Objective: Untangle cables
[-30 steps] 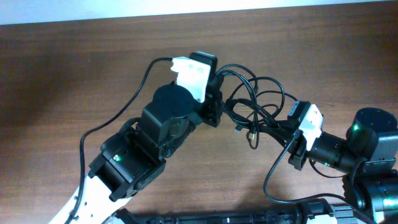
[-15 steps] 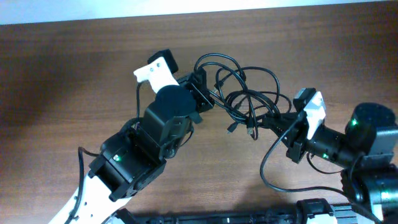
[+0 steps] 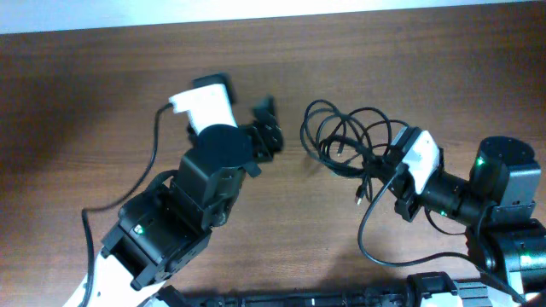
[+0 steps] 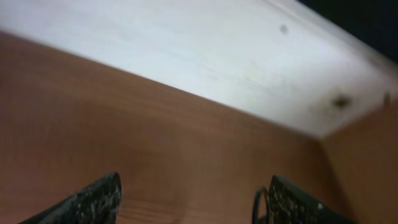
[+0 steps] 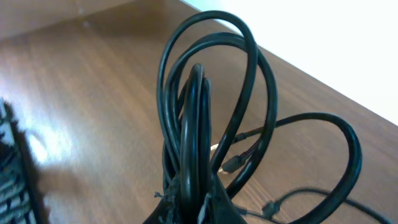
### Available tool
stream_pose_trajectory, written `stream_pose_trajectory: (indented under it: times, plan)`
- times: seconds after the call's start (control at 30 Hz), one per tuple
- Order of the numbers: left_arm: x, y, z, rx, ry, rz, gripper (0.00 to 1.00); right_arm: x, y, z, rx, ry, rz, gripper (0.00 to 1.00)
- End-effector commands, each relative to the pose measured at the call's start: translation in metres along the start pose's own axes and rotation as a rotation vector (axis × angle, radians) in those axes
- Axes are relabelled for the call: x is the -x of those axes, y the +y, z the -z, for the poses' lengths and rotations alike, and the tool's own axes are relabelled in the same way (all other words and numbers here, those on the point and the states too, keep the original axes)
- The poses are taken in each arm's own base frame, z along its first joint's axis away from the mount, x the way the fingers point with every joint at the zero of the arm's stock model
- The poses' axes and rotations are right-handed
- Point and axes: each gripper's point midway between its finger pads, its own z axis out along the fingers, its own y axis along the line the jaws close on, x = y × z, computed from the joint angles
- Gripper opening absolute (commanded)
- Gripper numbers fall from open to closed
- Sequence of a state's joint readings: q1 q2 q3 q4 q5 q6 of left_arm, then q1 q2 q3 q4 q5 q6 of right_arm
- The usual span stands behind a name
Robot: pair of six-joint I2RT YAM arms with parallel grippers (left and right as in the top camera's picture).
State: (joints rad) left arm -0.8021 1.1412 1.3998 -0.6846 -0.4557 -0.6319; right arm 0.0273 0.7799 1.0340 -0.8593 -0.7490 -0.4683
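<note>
The cables (image 3: 345, 136) are a bundle of thin black loops with small plug ends, held in the air above the wooden table right of centre. My right gripper (image 3: 384, 168) is shut on the right side of the bundle. In the right wrist view the cables (image 5: 211, 93) rise in several loops straight out of the shut right gripper (image 5: 202, 199). My left gripper (image 3: 275, 122) stands open just left of the bundle and apart from it. In the left wrist view the left gripper (image 4: 196, 202) holds nothing, and a thin cable loop (image 4: 256, 205) shows beside its right finger.
The brown table (image 3: 77, 102) ends in a white strip (image 3: 256, 8) along the far edge. Each arm's own thicker black wire trails over the table: the left wire (image 3: 156, 136) and the right wire (image 3: 365, 234). A dark base (image 3: 299, 298) lines the near edge.
My left gripper opened, let go of the cables and drew back to the left. The bundle shifted right and gathered closer to the right gripper, which stayed shut on it.
</note>
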Motion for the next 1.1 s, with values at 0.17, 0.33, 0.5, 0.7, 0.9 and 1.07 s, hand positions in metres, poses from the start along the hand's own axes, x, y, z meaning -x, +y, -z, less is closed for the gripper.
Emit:
stream_pose_trajectory:
  times: [0.17,0.33,0.5,0.7,0.9,1.07]
  plan:
    - [-0.036,-0.060,0.022,-0.415,0.146,-0.488,0.76,0.014,0.042,0.008,0.212,-0.128,0.309,0.04]
    - [-0.041,-0.056,0.022,-0.383,0.209,-0.299,0.61,0.016,0.040,0.008,0.195,-0.145,0.455,0.04]
    - [-0.043,-0.055,0.022,-0.365,0.239,-0.178,0.58,0.027,0.019,0.005,0.078,-0.147,0.549,0.04]
    - [-0.062,-0.080,0.052,-0.573,0.363,-0.168,0.98,0.029,-0.004,0.004,-0.042,-0.100,0.582,0.04]
    - [-0.063,-0.062,0.047,-0.486,0.346,-0.216,0.95,0.031,0.002,0.004,-0.011,-0.124,0.584,0.04]
    - [-0.084,-0.060,0.021,-0.428,0.422,-0.232,0.85,0.036,0.015,0.006,0.056,-0.176,0.587,0.04]
